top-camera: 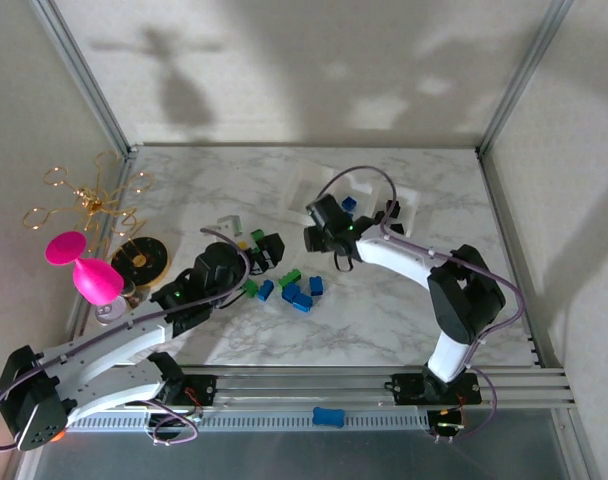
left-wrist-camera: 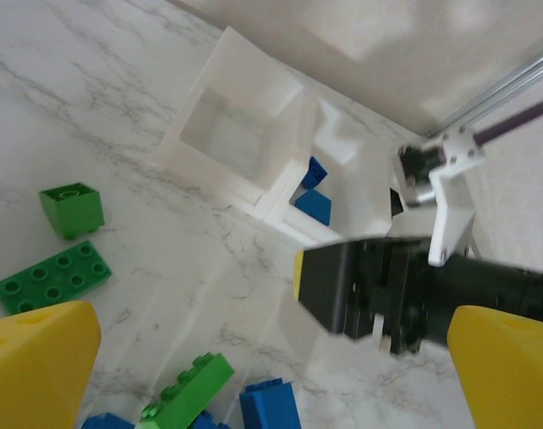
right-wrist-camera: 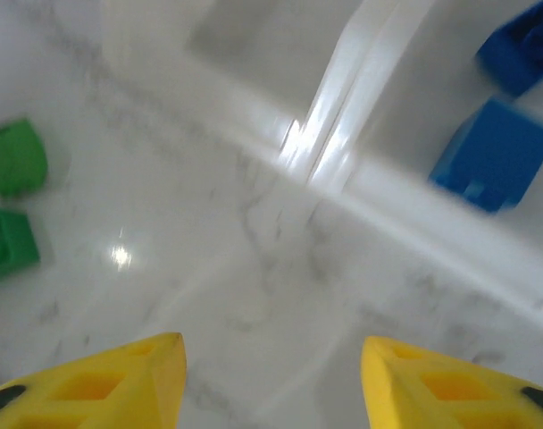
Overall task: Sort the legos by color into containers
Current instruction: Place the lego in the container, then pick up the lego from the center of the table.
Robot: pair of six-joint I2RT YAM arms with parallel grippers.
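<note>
Right gripper [right-wrist-camera: 271, 375] parted, empty, held over table [right-wrist-camera: 254, 268] just beside containers [right-wrist-camera: 343, 116]; two blue legos [right-wrist-camera: 495, 165] seen inside. Left gripper [left-wrist-camera: 271, 357] spread wide, empty, over loose legos [left-wrist-camera: 53, 281]. Risk judged: grippers crowded, collision likely if both sent in together.

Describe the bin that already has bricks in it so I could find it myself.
Look to the far side of the marble table, where a white tray of joined bins sits. The bin you want holds two blue bricks; the bin beside it, on the side toward the loose green bricks, has nothing in it.
</note>
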